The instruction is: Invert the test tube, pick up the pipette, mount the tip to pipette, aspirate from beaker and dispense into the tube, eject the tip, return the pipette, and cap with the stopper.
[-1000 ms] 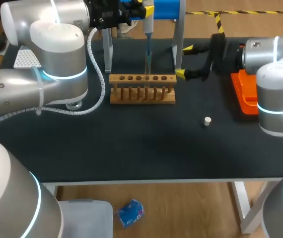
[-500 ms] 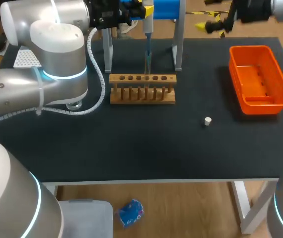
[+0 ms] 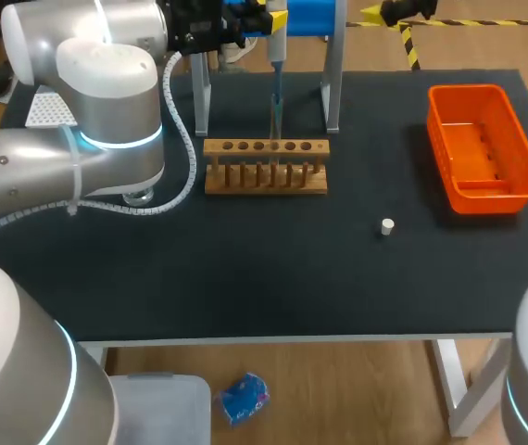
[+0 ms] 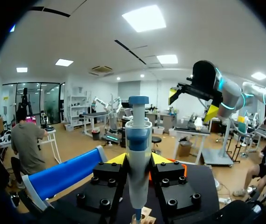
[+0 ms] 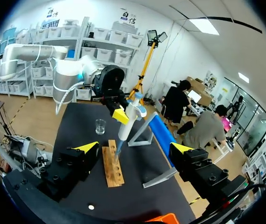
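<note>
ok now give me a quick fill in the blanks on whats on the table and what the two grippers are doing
1. The left gripper holds the blue and white pipette upright over the ___ test tube rack.
2. The small white stopper lies on the black table, nearer the ___ plastic tray than the rack.
3. The right gripper is ___ and holds nothing.

Missing words: wooden; orange; open

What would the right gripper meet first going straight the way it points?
Likely the pipette, held by the left gripper over the wooden rack, ahead between the open fingers of the right gripper; depth unclear.
</note>
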Action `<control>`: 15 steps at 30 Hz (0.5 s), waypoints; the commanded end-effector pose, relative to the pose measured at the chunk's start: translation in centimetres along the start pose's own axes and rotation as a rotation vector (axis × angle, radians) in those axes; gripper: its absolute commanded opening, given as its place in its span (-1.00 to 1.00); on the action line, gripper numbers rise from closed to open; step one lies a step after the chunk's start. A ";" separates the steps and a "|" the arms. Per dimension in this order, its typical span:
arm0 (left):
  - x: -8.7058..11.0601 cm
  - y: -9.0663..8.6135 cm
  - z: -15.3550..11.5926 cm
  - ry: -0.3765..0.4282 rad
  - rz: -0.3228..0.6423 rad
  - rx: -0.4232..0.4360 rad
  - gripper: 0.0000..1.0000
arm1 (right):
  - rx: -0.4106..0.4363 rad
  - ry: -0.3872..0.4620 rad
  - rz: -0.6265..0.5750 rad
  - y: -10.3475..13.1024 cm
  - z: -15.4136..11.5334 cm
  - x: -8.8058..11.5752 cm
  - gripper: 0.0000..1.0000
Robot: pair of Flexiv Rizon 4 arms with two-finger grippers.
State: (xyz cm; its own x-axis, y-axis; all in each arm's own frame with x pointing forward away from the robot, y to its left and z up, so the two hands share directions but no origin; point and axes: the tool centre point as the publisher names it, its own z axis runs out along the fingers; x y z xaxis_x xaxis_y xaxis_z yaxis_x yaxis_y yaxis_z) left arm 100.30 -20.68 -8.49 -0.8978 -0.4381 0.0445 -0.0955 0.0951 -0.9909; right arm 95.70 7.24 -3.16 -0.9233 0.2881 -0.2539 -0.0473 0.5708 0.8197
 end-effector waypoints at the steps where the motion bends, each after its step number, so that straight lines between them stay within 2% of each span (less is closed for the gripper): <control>1: 0.0 0.1 0.1 -0.001 0.001 0.004 -1.00 | -0.038 0.041 0.057 0.3 -0.2 -0.1 1.00; 3: 0.0 0.1 0.1 -0.001 0.001 0.004 -1.00 | -0.052 0.054 0.075 1.7 -0.3 -0.2 1.00; 8: 0.0 0.1 0.1 -0.001 0.001 0.004 -1.00 | -0.093 0.057 0.027 4.8 -0.6 -0.5 1.00; 15: 0.0 0.1 0.1 -0.001 0.001 0.004 -1.00 | -0.043 0.078 0.012 8.7 1.1 -0.8 1.00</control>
State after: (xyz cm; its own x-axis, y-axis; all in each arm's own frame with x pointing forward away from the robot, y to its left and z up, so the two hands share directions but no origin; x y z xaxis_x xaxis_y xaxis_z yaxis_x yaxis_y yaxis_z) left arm 100.30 -20.68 -8.49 -0.8978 -0.4382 0.0445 -0.0955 0.0951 -0.9909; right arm 95.33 11.29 2.60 -0.9458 0.2466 -0.2115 -0.0661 0.4915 0.8684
